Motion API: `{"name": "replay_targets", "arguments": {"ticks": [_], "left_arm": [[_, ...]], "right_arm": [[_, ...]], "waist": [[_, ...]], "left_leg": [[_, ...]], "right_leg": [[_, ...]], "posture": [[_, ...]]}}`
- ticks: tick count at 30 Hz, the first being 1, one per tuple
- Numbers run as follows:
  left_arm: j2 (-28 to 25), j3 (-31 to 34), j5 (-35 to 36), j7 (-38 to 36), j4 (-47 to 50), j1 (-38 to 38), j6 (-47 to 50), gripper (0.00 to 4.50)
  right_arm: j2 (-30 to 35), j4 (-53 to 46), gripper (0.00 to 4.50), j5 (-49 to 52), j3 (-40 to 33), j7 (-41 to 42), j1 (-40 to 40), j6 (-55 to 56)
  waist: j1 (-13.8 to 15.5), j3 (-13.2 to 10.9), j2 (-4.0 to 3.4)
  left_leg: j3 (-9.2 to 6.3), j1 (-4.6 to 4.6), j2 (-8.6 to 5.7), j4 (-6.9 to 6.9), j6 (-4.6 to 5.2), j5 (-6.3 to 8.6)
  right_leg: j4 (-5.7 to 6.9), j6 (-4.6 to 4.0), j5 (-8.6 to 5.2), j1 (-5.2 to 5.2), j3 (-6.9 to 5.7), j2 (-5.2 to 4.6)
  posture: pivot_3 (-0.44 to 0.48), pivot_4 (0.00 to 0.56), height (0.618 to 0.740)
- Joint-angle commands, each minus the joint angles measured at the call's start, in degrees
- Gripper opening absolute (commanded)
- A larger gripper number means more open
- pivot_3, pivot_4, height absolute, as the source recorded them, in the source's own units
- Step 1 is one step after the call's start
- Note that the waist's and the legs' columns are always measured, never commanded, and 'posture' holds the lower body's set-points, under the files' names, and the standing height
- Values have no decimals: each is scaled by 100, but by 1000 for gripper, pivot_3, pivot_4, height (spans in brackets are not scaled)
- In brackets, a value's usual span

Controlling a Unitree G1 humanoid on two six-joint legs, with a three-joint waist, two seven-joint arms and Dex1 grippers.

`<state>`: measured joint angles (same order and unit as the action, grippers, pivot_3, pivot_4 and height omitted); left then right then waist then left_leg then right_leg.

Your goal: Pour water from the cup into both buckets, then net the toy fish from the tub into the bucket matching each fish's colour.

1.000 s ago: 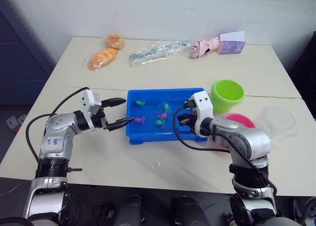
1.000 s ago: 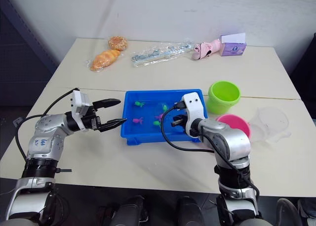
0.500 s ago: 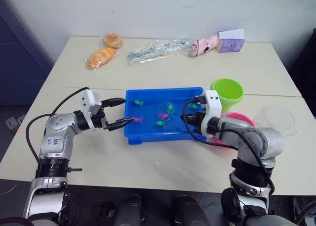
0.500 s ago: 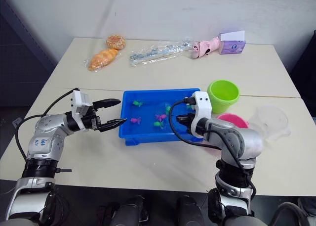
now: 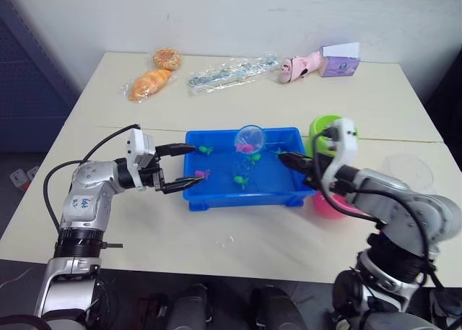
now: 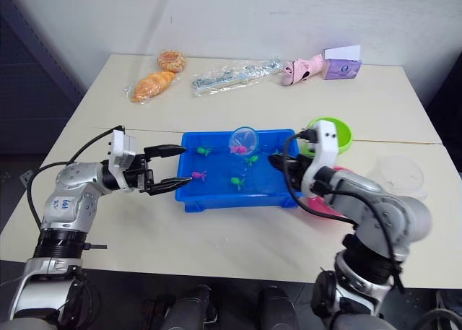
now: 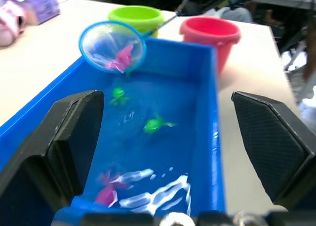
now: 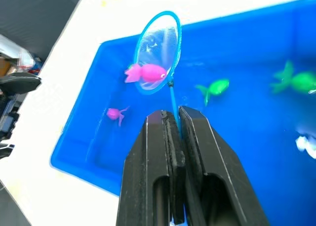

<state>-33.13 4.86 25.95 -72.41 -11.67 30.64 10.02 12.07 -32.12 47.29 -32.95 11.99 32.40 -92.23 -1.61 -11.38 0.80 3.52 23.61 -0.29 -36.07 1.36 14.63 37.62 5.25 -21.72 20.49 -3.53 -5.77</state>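
Observation:
The blue tub (image 5: 216,198) holds water and several small green and pink toy fish (image 8: 215,86). My right gripper (image 8: 171,116) is shut on the thin handle of the blue-rimmed net (image 5: 249,136). The net is raised above the tub's far side with one pink fish (image 8: 148,72) in its mesh. My left gripper (image 5: 190,164) is open at the tub's left rim, its fingers (image 7: 74,137) spread wide. The lime green bucket (image 7: 137,14) and pink bucket (image 7: 210,32) stand right of the tub, partly hidden by my right arm. The clear cup (image 5: 408,172) sits at the far right.
Along the table's back edge lie two bread packs (image 5: 149,84), a clear plastic bag (image 5: 231,74), a pink toy (image 5: 299,68) and a purple box (image 5: 339,61). Bare tabletop lies in front of the tub.
My right arm has drawn back to the right and lifted the net out of the water with a pink fish in it. My left gripper has edged closer to the tub's rim.

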Motion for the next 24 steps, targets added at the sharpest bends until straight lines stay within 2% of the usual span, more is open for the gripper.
{"name": "replay_targets", "arguments": {"ticks": [1,3,4,6,8,12,16,20,24], "left_arm": [[-125,-148,251,-411,362,204,201,4461],[-115,-219,267,-547,336,331,220,4461],[-87,-249,276,-594,299,415,231,4461],[6,-319,304,-680,202,591,259,4461],[133,-428,317,-773,114,747,260,4461],[471,-602,282,-915,-108,1022,212,4461],[711,-719,221,-1065,-370,1238,115,4461],[823,-773,156,-1190,-633,1401,-5,4461],[913,-802,100,-1220,-817,1515,-109,4461]], "right_arm": [[322,-333,0,1463,-712,-544,-197,-27],[537,-351,0,2353,-1103,-1028,-354,-27],[938,-284,0,3374,-1068,-1554,-751,422],[1923,-432,0,5648,-704,-2757,-1824,1946],[2368,-898,0,6515,-587,-3436,-2786,3176],[2839,-1744,0,6571,-836,-3647,-4491,4873],[3023,-2155,0,6571,-1186,-3587,-6004,6058],[3094,-2320,0,6571,-1666,-3076,-7373,6534],[3058,-2223,0,6571,-2143,-2757,-8288,6584]], "waist": [[1,0,0],[3,0,0],[3,0,0],[22,-1,-1],[46,-1,-1],[-2,-4,7],[7,-10,19],[34,-10,18],[51,-9,19]], "left_leg": [[0,1,0,0,1,-1],[1,0,0,0,2,-1],[0,1,0,-1,3,-2],[-4,1,0,-1,7,-4],[-4,3,1,1,15,-4],[-4,2,2,-9,28,-5],[-2,-31,4,-7,35,-8],[-3,-34,5,-5,35,-8],[-4,-33,7,1,34,-8]], "right_leg": [[-3,0,0,-1,0,0],[-4,0,0,-3,1,0],[-5,0,0,-3,1,0],[-16,0,0,-13,-3,-2],[-29,1,0,-18,-4,-5],[-63,22,10,-47,-16,6],[-88,38,19,-83,-10,11],[-115,38,18,-86,-2,12],[-120,38,18,-85,1,12]], "posture": [[0,150,740],[0,150,740],[0,150,740],[0,150,740],[0,150,740],[0,150,740],[0,150,740],[0,150,740],[0,150,740]]}}
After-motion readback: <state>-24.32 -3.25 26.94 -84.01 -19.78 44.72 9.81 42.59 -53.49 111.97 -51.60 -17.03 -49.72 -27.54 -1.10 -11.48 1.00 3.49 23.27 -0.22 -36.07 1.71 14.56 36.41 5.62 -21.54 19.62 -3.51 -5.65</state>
